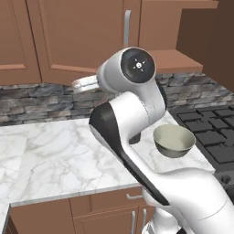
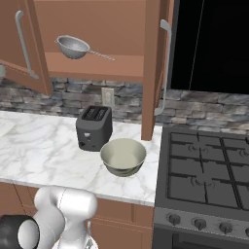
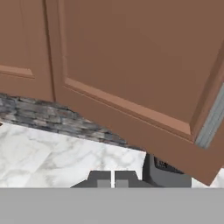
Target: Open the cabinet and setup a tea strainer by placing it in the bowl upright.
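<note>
The cabinet (image 2: 127, 19) stands open, both doors swung out. Its left door (image 3: 131, 57) hangs close in front of the hand, with the silver bar handle (image 3: 213, 119) at the right edge of the hand view. On the cabinet's shelf lies the grey mesh tea strainer (image 2: 73, 47), its thin handle pointing right. Below it, the beige bowl (image 2: 123, 155) (image 1: 173, 140) sits empty on the marble counter beside the stove. My gripper (image 3: 113, 180) is shut on nothing, fingertips together, low and left of the open door, above the counter.
A dark toaster (image 2: 94, 127) (image 3: 164, 168) stands just left of the bowl, against the stone backsplash. The right door (image 2: 151, 68) juts out edge-on above the counter. A black gas stove (image 2: 209, 170) lies to the right. My own arm (image 1: 132, 119) blocks much of the left base view.
</note>
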Motion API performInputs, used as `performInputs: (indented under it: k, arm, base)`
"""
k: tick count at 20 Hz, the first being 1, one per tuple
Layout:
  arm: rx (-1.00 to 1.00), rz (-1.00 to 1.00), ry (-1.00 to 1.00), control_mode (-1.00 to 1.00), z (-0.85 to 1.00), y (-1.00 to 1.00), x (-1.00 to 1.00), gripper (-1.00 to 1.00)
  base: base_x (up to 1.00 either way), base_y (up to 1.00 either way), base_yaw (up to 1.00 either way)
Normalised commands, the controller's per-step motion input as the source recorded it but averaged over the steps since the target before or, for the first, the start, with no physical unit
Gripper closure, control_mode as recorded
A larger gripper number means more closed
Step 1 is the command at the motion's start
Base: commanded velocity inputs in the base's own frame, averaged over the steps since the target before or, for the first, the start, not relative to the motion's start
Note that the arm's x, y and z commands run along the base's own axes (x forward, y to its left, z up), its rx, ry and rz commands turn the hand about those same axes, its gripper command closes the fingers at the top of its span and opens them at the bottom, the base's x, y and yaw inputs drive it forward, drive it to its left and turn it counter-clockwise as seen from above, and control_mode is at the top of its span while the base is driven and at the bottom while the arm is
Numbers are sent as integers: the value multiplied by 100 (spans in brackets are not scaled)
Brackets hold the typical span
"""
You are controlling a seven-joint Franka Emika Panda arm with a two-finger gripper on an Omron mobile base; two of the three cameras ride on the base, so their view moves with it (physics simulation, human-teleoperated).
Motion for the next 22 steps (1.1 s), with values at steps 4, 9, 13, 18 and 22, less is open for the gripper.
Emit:
performInputs:
  k: [4, 9, 13, 18, 22]
  arm:
    - [-5, 2, 0, -100, 25, 65, -54, 100]
    - [3, -22, 0, -100, 30, -4, -13, -100]
    - [11, -36, 0, -100, 12, -33, -11, -100]
    - [27, -36, 2, -100, 2, -99, 4, -100]
    - [52, -17, 9, -100, 0, -100, 43, -100]
  base:
    - [0, 0, 0]
    - [0, 0, 0]
    - [0, 0, 0]
    - [0, 0, 0]
    - [0, 0, 0]
